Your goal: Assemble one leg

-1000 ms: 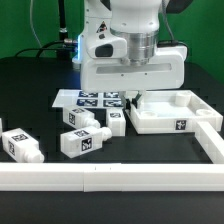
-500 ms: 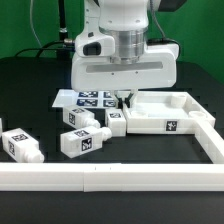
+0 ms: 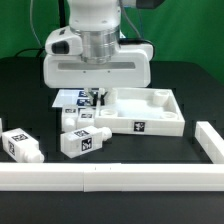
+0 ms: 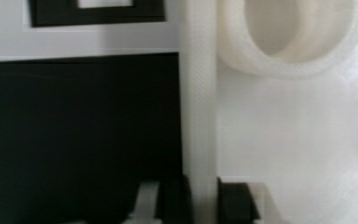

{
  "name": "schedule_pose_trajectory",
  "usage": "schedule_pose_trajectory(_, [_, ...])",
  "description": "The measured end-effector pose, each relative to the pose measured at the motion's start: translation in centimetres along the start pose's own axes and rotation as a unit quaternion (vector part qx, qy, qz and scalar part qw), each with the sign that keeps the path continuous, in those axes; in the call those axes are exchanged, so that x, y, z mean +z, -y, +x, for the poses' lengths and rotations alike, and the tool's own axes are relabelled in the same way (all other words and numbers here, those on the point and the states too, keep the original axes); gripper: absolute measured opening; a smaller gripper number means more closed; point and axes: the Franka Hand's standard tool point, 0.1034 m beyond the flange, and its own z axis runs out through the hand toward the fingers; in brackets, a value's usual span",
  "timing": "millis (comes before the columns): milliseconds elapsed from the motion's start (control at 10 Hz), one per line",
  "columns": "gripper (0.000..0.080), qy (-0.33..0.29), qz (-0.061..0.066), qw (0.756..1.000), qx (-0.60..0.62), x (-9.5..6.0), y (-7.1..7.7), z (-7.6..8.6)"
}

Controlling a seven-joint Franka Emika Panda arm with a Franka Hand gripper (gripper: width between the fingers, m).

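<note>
My gripper (image 3: 97,98) is shut on the left wall of the large white square tray (image 3: 150,124), which lies flat on the black table. In the wrist view the fingers (image 4: 240,200) straddle that thin upright wall (image 4: 197,100), with a round corner socket (image 4: 293,45) beside it. At least four white legs with black-and-white tags lie loose on the table: two (image 3: 78,118) just left of the tray, one (image 3: 84,141) in front of it, and one (image 3: 20,144) at the exterior view's far left. None is held.
The marker board (image 3: 70,98) lies behind the gripper; one of its tags shows in the wrist view (image 4: 96,10). A white rail (image 3: 100,178) runs along the front, and another white piece (image 3: 210,140) stands at the right.
The gripper has moved to the exterior view's left and dragged the tray with it, away from the right rail and up close to the legs.
</note>
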Motion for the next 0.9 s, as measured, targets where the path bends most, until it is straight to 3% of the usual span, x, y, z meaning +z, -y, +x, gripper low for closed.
schedule_pose_trajectory(100, [0.0052, -0.001, 0.003, 1.0, 0.012, 0.2, -0.9, 0.5])
schedule_pose_trajectory(400, [0.0052, -0.013, 0.004, 1.0, -0.013, -0.4, -0.3, 3.8])
schedule_pose_trajectory(500, [0.0052, -0.018, 0.004, 1.0, -0.009, -0.7, 0.4, 4.6])
schedule_pose_trajectory(600, [0.0052, -0.022, 0.003, 1.0, -0.016, -1.0, 1.9, 5.0])
schedule_pose_trajectory(900, [0.0052, -0.027, 0.001, 0.999, -0.026, -0.9, 2.3, 5.3])
